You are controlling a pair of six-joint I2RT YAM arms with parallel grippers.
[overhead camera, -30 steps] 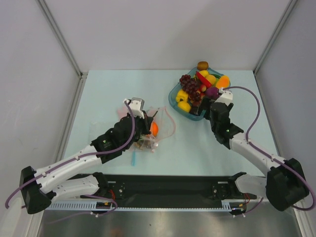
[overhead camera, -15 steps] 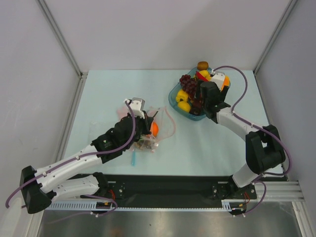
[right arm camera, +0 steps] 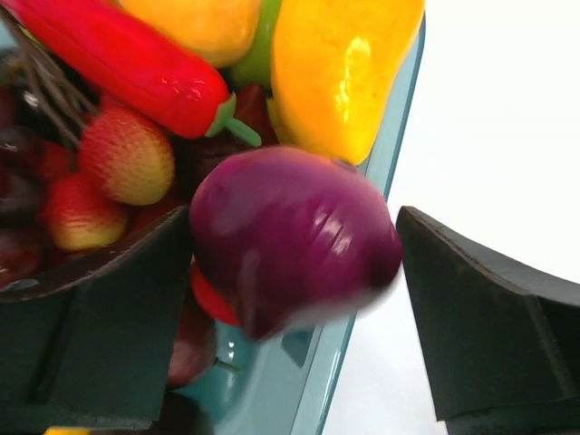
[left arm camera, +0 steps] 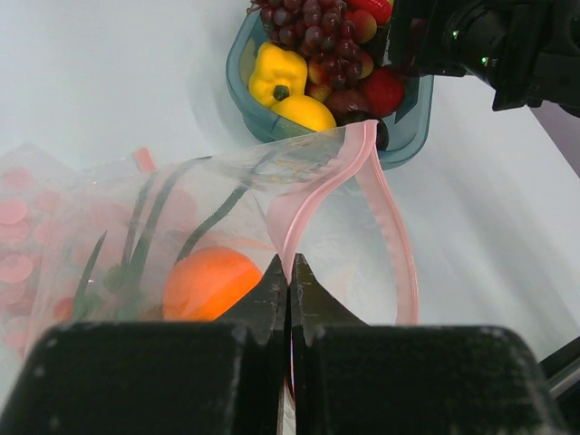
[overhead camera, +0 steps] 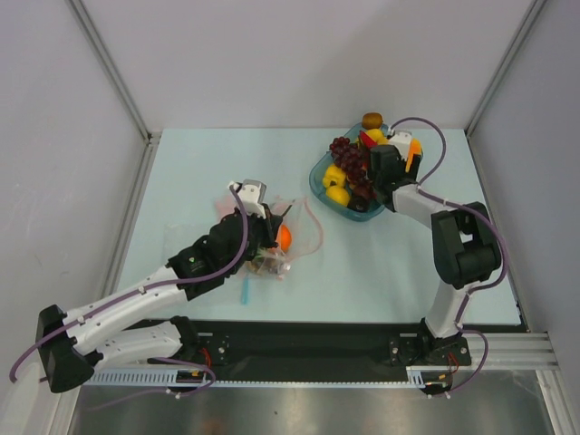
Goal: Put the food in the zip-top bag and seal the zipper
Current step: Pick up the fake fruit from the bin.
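pale green tabletop [overhead camera: 181,172], white panel walls [overhead camera: 290,54] on three sides. left gripper [left arm camera: 288,288] is pinched tight on the pink zipper [left arm camera: 395,240], holding the zip-top bag [left arm camera: 136,217] mouth up, an orange [left arm camera: 208,283] already inside. right gripper [right arm camera: 294,272] gapes around a purple onion [right arm camera: 290,227] at the teal tray [right arm camera: 313,381] rim. glossy and round, the onion could squirt sideways when squeezed, or roll off the tray.

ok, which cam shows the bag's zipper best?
Left wrist: the pink zipper is close and sharp, the mouth gaping open, with the left fingers pinching one strip. Top external shows it only as a thin pink loop. Right wrist doesn't show it.
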